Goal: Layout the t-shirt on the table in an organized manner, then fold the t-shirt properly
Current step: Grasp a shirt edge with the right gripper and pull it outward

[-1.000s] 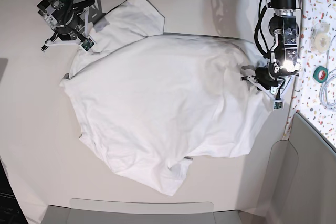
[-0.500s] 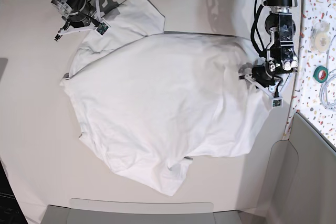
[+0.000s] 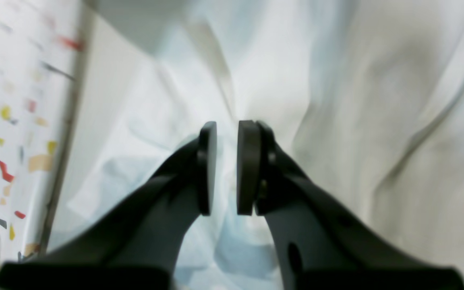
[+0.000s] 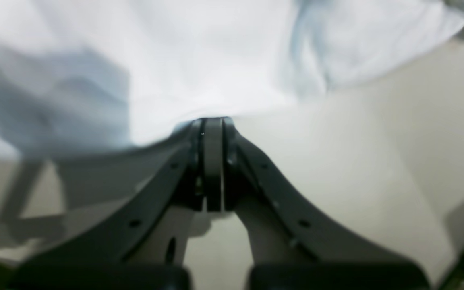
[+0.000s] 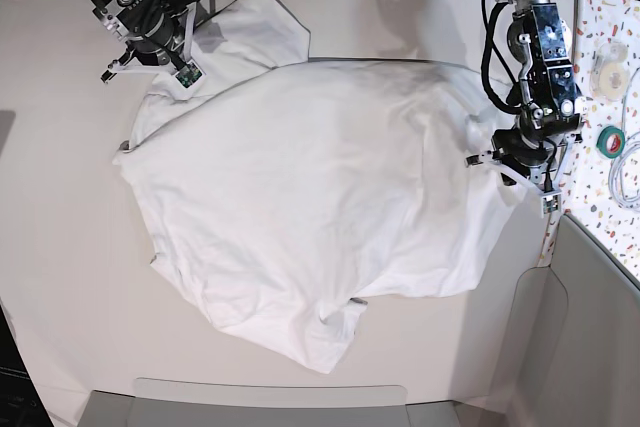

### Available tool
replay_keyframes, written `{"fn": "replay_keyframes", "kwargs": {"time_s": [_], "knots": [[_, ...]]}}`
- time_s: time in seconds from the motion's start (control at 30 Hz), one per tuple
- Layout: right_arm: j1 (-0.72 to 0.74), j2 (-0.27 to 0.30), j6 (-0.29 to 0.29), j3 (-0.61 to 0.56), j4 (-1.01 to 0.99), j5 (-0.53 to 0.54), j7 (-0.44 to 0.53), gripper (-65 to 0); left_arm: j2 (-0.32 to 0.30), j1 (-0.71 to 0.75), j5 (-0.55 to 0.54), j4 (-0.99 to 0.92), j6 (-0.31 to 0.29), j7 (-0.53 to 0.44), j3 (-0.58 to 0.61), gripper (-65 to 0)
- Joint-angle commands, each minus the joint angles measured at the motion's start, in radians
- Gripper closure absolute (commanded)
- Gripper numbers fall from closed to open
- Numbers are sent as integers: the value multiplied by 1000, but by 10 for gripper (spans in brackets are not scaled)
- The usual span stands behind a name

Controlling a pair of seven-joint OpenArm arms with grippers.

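The white t-shirt lies spread and wrinkled across the off-white table. My left gripper is at the shirt's right edge. In the left wrist view its pads stand a narrow gap apart with a fold of the t-shirt pinched between them. My right gripper is at the far left, by the sleeve. In the right wrist view it is shut with its pads together and empty, well above the table and the edge of the t-shirt.
A speckled terrazzo panel borders the table on the right, carrying tape rolls, a green tape roll and a white cable. Grey panels stand at the near right and along the near edge.
My left gripper has moved outward and nearer with the shirt's right edge, and the shirt's far edge now runs straighter. My right gripper went toward the far edge, then came back a little.
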Motion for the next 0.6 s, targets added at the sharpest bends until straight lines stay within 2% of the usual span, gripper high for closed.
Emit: {"fn": "replay_keyframes", "kwargs": {"time_s": [0.0,0.13,0.23,0.33,0.43,0.5,0.57], "knots": [[2,12,8,17,16,29,13,0,1,-12,-5,41,2,-11,-9,-80],[39,40,8,68,16,269,16,0,1,-15,-5,67,0,-9,-11,-102],[100,39,8,197,16,540,18,0,1,-15,-5,67,0,-9,-9,-175],[186,16,2,334,12,763,18,0,6,-16,-5,67,3,-9,-9,-236],[291,-26,-1,369,1,797,15,0,-1,-7,-3,67,5,-9,-17,-243],[346,-49,-1,361,-50,758,15,0,-14,13,-3,54,5,-9,-17,-240],[413,-106,-1,329,-130,675,15,0,-31,39,-3,13,6,-17,-18,-214]]}}
